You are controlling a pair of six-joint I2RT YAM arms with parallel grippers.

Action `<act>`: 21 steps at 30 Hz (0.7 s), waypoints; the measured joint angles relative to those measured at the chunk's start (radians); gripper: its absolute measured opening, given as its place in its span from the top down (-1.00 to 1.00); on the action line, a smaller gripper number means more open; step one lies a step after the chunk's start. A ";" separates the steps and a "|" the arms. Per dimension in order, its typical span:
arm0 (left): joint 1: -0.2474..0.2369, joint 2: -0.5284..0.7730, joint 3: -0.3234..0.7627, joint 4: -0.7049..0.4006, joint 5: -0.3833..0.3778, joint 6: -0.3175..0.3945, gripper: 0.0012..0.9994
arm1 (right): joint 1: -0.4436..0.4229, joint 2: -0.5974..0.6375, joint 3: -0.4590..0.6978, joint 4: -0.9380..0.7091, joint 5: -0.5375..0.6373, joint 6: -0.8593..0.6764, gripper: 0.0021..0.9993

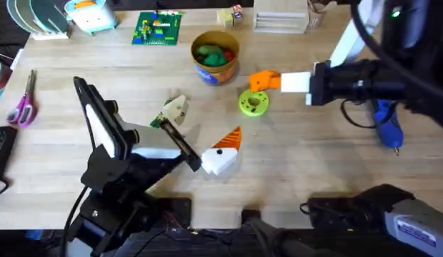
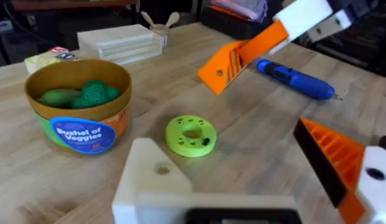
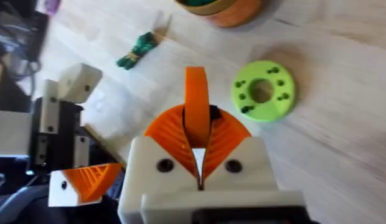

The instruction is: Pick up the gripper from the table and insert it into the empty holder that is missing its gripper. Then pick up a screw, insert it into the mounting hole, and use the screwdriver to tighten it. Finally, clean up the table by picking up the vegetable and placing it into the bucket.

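The right gripper (image 1: 279, 81) has its fingers (image 3: 162, 168) pressed together on the orange wedge (image 1: 263, 80), pinching its thin end so the thick end juts out past the fingertips. The left gripper (image 1: 200, 132) is spread wide. One of its fingers carries an orange ribbed pad (image 1: 230, 138). The other is the bare cream holder (image 1: 177, 108), which sits well apart from the wedge, in front of the green disc (image 1: 254, 101).

The wedge looks like light, stiff plastic. It won't crush, but its smooth sloped sides could let it twist or squirt out of the pinch. The flat flanks near the thick end seem the best place to hold it, leaving the ribbed face free. How deep it sits between the pads is hard to tell.

The vegetable (image 3: 138, 50) lies beside the bare holder, small and probably soft, best gripped across its middle. The bucket (image 1: 216, 57) stands just past the wedge's thick end. The screwdriver (image 1: 387, 125) lies behind the right fingers.
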 joint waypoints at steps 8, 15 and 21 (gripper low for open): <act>0.000 0.000 0.000 0.000 0.000 -0.111 -0.98 | 0.123 0.116 -0.152 0.402 -0.264 0.323 0.98; 0.000 0.000 0.000 0.000 0.000 -0.129 -0.98 | 0.218 0.221 -0.152 0.535 -0.381 0.479 0.98; 0.000 0.000 0.000 0.000 0.000 -0.136 -0.98 | 0.194 0.281 -0.152 0.568 -0.440 0.569 0.98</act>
